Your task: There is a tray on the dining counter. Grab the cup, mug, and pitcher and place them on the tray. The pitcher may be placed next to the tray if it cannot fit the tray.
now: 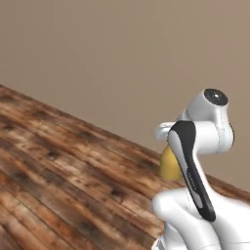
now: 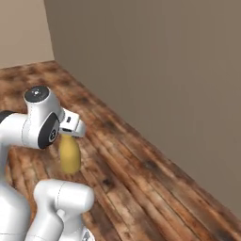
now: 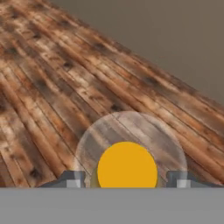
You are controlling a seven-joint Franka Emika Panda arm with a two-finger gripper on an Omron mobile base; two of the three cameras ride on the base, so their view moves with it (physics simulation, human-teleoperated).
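Observation:
The mustard-yellow pitcher (image 2: 69,156) hangs under my white hand, well above the floor. In the left base view the pitcher (image 1: 170,165) peeks out from behind my forearm. Looking down along the hand, the pitcher (image 3: 127,168) appears as a yellow disc inside a pale see-through rim. My gripper (image 3: 126,180) is shut on the pitcher, with one dark fingertip (image 3: 72,179) on each side of its neck. The tray, the dining counter, the cup and the mug are out of view.
Dark wood plank floor (image 1: 63,171) stretches below the arm. A plain taupe wall (image 2: 155,61) runs close along the floor's far side, with a corner (image 2: 47,33) at the upper left of the right base view.

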